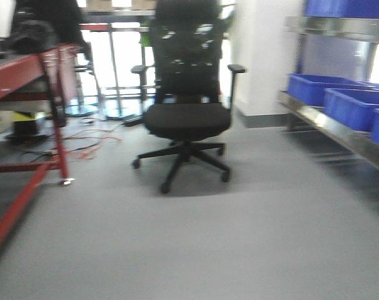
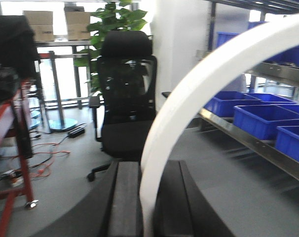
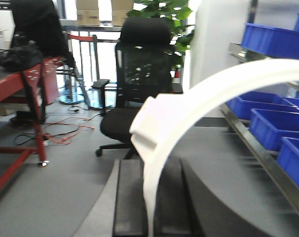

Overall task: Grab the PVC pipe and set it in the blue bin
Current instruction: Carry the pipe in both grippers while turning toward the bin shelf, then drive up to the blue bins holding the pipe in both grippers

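In the left wrist view a white curved PVC pipe (image 2: 204, 84) rises from between the black pads and arcs up to the right. My left gripper (image 2: 147, 197) is shut on it. In the right wrist view a white PVC pipe (image 3: 199, 96) with a stepped, squared section arcs the same way, and my right gripper (image 3: 150, 197) is shut on it. I cannot tell whether these are one piece or two. Blue bins (image 1: 318, 87) sit on the metal shelf at the right, also visible as blue bins (image 2: 265, 118) and blue bins (image 3: 273, 126). The front view shows no gripper or pipe.
A black office chair (image 1: 186, 100) stands straight ahead on the grey floor. A red workbench (image 1: 27, 69) is on the left, with orange cables (image 1: 89, 140) lying beside it. The steel shelf (image 1: 339, 128) runs along the right.
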### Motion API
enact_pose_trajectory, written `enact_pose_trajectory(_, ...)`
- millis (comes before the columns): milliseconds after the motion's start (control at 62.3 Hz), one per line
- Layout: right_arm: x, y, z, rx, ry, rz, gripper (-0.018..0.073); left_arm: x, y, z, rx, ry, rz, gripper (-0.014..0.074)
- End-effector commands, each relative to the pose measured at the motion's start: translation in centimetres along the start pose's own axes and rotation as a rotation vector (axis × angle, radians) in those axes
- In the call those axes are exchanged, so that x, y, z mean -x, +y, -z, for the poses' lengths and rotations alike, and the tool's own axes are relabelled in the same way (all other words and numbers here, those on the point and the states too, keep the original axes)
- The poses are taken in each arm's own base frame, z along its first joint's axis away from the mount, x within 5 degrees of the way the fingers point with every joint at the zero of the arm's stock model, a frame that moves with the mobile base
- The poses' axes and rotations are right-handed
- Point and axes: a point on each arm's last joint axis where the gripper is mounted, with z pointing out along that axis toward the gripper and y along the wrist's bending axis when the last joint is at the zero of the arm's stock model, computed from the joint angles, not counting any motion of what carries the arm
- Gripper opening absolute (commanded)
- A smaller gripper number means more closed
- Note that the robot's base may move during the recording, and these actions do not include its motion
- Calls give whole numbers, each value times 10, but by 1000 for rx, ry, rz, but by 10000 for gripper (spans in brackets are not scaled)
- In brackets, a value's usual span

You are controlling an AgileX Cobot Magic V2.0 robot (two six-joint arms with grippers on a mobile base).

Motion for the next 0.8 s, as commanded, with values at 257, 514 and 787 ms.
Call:
enact_pose_trajectory(257, 3, -1, 1, -10, -28, 19, -161, 3, 0, 1, 3, -34, -1, -111)
enact_pose_trajectory(514, 3, -1, 1, -10, -28, 19, -161, 3, 0, 1, 3, -34, -1, -111)
enact_pose_trajectory(787, 3, -1, 1, -10, -28, 19, -161, 3, 0, 1, 3, -34, -1, -111)
